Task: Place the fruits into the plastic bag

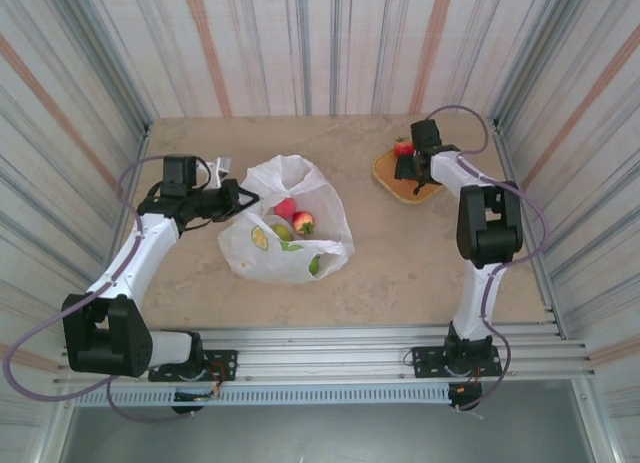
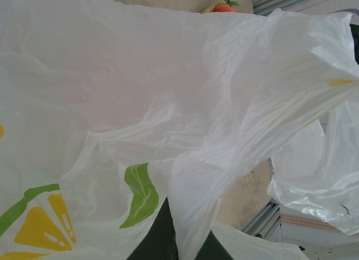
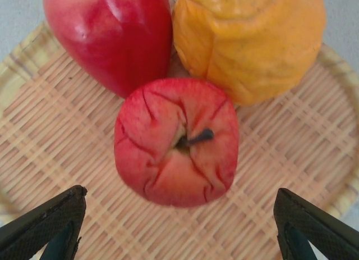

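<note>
White translucent plastic bag (image 2: 168, 103) printed with yellow lemon slices and green leaves. Inside it, a red fruit (image 1: 286, 208), a red-and-yellow fruit (image 1: 303, 222) and a green fruit (image 1: 282, 231). Tan woven tray (image 3: 61, 176) carrying a red apple (image 3: 176, 142) with a dark stem, a deep red fruit (image 3: 109, 35) and an orange fruit (image 3: 249, 41). Beige mottled table (image 1: 400, 253), pale striped walls (image 1: 330, 43).
</note>
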`<control>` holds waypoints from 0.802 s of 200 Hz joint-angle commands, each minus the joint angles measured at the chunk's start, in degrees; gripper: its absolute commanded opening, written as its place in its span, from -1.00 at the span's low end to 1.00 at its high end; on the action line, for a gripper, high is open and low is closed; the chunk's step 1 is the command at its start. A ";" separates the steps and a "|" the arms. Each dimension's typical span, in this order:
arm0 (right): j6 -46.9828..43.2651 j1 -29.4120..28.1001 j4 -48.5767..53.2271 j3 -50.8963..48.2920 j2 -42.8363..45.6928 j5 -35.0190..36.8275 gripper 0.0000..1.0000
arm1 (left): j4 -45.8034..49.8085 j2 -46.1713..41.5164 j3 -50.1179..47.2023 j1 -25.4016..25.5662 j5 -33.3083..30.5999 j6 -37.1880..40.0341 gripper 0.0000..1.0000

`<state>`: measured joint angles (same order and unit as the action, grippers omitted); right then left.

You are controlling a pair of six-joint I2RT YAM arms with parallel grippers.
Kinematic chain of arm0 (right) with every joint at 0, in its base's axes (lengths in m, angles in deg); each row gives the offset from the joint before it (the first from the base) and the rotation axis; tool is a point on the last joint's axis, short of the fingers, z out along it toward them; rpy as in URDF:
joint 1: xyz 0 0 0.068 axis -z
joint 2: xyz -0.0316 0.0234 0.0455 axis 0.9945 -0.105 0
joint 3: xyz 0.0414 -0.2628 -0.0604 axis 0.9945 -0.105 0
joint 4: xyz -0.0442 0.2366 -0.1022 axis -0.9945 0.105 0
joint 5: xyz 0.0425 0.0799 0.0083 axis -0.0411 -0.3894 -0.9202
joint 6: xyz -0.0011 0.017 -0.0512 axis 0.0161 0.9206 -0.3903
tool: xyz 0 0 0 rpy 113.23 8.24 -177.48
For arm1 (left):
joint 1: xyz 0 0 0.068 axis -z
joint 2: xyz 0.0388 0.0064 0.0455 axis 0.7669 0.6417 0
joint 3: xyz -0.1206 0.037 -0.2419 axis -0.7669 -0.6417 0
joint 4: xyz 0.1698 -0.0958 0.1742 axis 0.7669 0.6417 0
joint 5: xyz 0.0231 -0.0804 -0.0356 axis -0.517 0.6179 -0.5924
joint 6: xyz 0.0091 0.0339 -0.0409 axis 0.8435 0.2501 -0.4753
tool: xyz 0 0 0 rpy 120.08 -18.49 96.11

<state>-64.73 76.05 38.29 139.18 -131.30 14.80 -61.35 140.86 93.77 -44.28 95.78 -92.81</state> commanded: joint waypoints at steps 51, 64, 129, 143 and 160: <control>-4.45 0.89 4.04 6.87 -5.31 0.91 0.49 | -0.79 0.64 -0.62 0.11 0.69 0.25 -0.98; -4.84 0.89 4.73 7.83 -6.10 0.73 0.44 | -0.79 0.65 -0.61 0.09 0.57 0.27 -0.98; -6.22 1.12 5.67 10.00 -7.62 -0.93 0.19 | -0.79 0.66 -0.66 0.09 0.61 0.27 -0.98; -6.25 1.16 5.97 9.98 -7.01 -0.98 0.14 | -0.79 0.76 -0.70 0.10 0.61 0.27 -0.98; -6.16 1.13 5.81 8.38 -4.72 -1.21 0.13 | -0.79 0.77 -0.66 0.11 0.69 0.27 -0.98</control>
<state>-69.51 76.62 41.98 147.66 -137.74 14.84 -61.37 141.10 93.73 -44.28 95.80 -92.81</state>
